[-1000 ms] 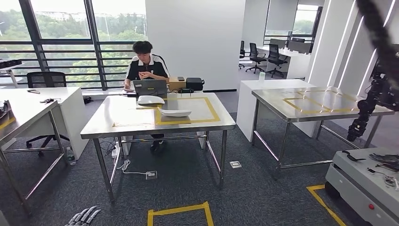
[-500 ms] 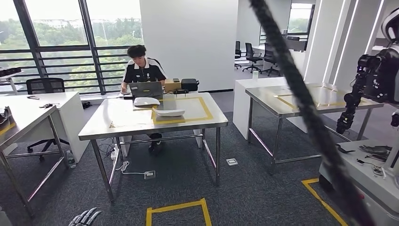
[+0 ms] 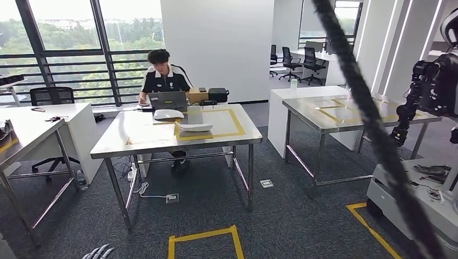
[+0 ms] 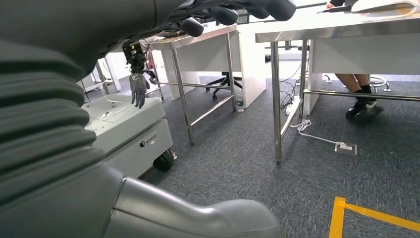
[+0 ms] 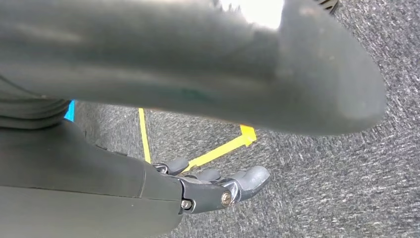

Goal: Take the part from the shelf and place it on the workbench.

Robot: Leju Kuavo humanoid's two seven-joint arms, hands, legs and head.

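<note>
Two white curved parts (image 3: 168, 114) (image 3: 193, 127) lie on the steel workbench (image 3: 140, 144) ahead, the nearer one inside a yellow-taped rectangle. My left hand (image 3: 97, 252) hangs low at the bottom left, fingers apart and holding nothing; in the left wrist view its thumb (image 4: 198, 218) and dark fingers (image 4: 237, 10) frame the bench legs. In the right wrist view my right hand (image 5: 218, 191) hangs over the carpet, and bare floor shows between the thumb (image 5: 247, 74) and the fingers.
A person (image 3: 164, 81) sits behind the bench at a laptop (image 3: 168, 100). A second steel bench (image 3: 351, 116) stands to the right. Another robot (image 3: 432, 81) and a grey cart (image 3: 416, 199) are at far right. A black cable (image 3: 372, 124) crosses the view. A yellow tape square (image 3: 205, 240) marks the floor.
The camera has swung a little, so the whole scene shifted. The black cable moved from the top right corner to across the right half. My hands still hang and hold nothing.
</note>
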